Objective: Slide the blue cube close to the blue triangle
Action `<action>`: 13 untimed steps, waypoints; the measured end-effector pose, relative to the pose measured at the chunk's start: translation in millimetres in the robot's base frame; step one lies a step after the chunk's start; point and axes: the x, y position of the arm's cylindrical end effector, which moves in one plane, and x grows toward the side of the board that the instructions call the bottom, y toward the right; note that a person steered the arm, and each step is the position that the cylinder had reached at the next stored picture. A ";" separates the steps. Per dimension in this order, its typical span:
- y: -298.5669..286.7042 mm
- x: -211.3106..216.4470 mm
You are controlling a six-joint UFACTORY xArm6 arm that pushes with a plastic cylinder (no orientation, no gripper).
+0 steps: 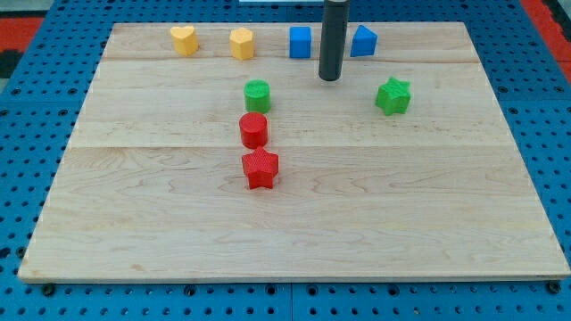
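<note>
A: On the bench (294, 232), what is the surface?

B: Pale wooden board, planks running across the view, grain visible. It rests on a blue perforated panel (27, 98) that shows on all sides. A red patch (22, 22) sits at the view's top left corner and another at the top right; I cannot tell what they belong to.

A: Block count?

B: Eight. Two yellow, two blue, two green, two red. Yellow heart (184, 40) and a yellow block (242, 43), possibly hexagonal, side by side at the top left. Blue cube (300, 42) and blue triangle (363, 40) along the top edge. Green cylinder (257, 94) below the yellow block, green star (393, 95) toward the view's right. Red cylinder (253, 129) just under the green one, red star (260, 168) just below that, near but apart.

A: Hand state?

B: No hand fitted, so nothing opens or closes. One dark rod comes down from the view's top; my tip (330, 78) sits on the board.

A: Tip against the blues?

B: Between the two in the left-right sense, slightly lower in the view than both. The rod's shaft covers the gap between them. Tip touches neither block as far as I can judge.

A: Blue cube location?

B: Top edge, just to the view's left of the rod, with the blue triangle just to the rod's right. The two are near, not touching.
</note>
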 end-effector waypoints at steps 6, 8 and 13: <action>-340.5 -0.7; -287.7 -62.2; -147.8 -62.7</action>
